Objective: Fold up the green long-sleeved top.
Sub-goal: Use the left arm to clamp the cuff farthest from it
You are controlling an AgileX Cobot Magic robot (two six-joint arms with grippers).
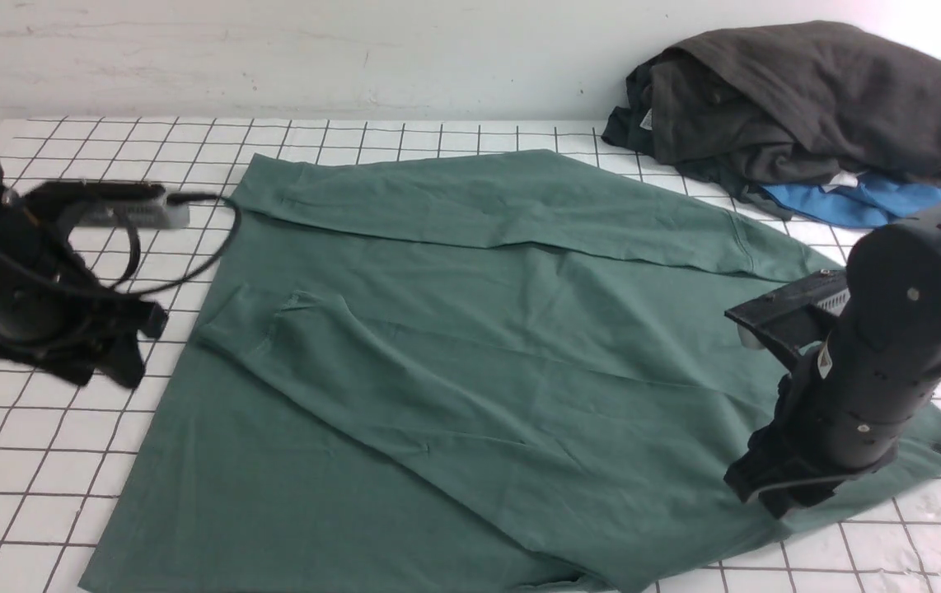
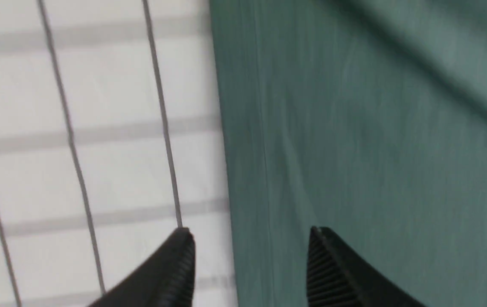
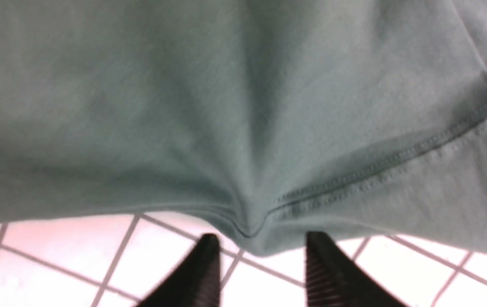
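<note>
I count one green long-sleeved top (image 1: 470, 329), spread flat across the middle of the gridded table (image 1: 42, 461). Its two sleeves are folded in: the far sleeve (image 1: 487, 206) lies along the far edge, and the slanting sleeve (image 1: 339, 362) crosses the body. Both my grippers are released and grasp nothing. My left gripper (image 2: 250, 232) straddles the top's left edge, one tip over bare table and one over cloth. My right gripper (image 3: 260, 235) sits at the near right corner, with a puckered hem just ahead of its tips. At the far right, one charcoal garment (image 1: 808, 91) lies over one blue garment (image 1: 858, 202).
</note>
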